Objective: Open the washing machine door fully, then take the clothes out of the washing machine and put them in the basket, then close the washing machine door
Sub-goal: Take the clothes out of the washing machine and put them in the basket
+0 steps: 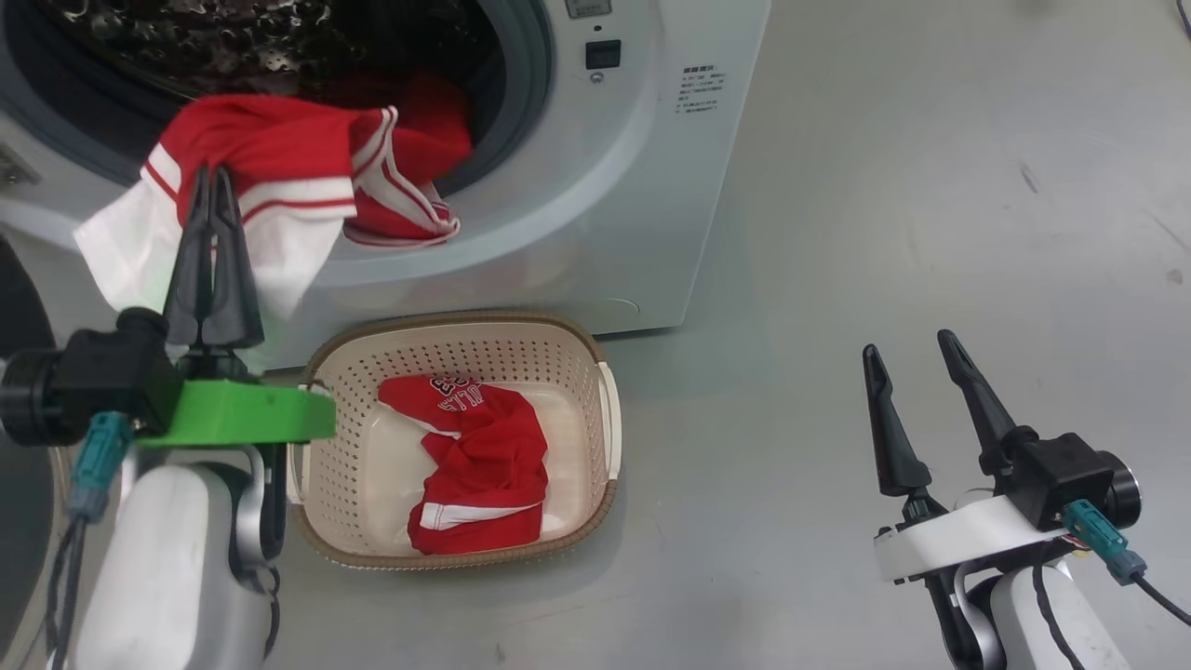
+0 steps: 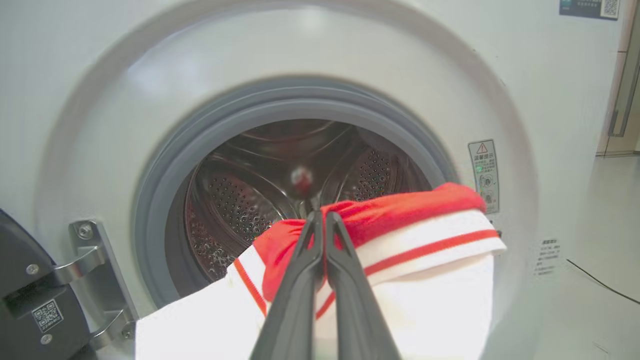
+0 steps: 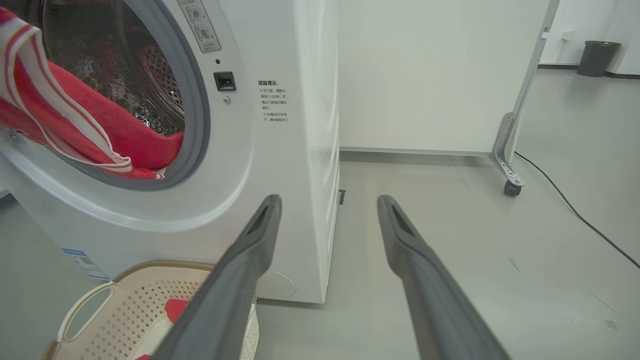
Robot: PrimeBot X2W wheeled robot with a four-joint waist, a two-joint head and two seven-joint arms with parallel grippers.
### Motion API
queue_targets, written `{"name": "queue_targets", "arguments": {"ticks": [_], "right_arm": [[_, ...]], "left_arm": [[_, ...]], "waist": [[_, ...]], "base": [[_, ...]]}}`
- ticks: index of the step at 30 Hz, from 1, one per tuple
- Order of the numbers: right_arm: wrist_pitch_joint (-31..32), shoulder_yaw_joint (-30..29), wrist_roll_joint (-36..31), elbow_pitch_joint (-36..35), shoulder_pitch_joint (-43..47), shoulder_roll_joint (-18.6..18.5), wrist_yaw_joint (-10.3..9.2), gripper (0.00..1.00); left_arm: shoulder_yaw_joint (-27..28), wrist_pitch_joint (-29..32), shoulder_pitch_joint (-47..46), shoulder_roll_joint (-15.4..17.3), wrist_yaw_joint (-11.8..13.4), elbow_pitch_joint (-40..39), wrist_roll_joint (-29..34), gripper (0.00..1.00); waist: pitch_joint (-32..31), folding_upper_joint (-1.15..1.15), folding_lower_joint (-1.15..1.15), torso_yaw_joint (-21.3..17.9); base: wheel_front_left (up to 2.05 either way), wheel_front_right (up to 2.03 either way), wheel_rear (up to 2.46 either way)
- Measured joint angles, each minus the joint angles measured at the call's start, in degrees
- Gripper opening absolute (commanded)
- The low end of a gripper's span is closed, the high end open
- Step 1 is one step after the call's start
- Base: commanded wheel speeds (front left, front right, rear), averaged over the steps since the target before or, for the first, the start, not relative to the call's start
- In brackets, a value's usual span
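The washing machine stands with its round mouth open. Its door is swung aside at the left on a metal hinge. A red and white garment hangs out over the grey gasket, partly still in the drum. My left gripper is shut on this garment at its red and white edge. Below the mouth, on the floor, sits the cream basket, holding another red garment. My right gripper hovers open over the floor, to the right of the basket, nothing between its fingers.
Grey floor stretches free to the right of the machine. A white panel on casters stands behind the machine, with a black cable along the floor. A dark bin stands far back.
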Motion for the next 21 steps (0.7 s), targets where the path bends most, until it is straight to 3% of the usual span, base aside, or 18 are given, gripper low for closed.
{"name": "queue_targets", "arguments": {"ticks": [9,21], "right_arm": [[0.0,1.29,-0.49,-1.05,0.18,0.1,0.45,1.0],[0.0,2.15,-0.49,-2.59,-0.18,0.16,0.52,1.0]], "left_arm": [[-2.45,1.64,8.34,-1.48,0.01,3.49,-2.37,0.0],[-4.53,4.43,10.15,-1.86,-0.13,13.85,-5.37,0.0]], "waist": [[-0.11,0.0,0.0,0.99],[3.58,0.0,0.0,-0.87]], "base": [[0.0,0.0,0.0],[0.0,0.0,0.0]]}}
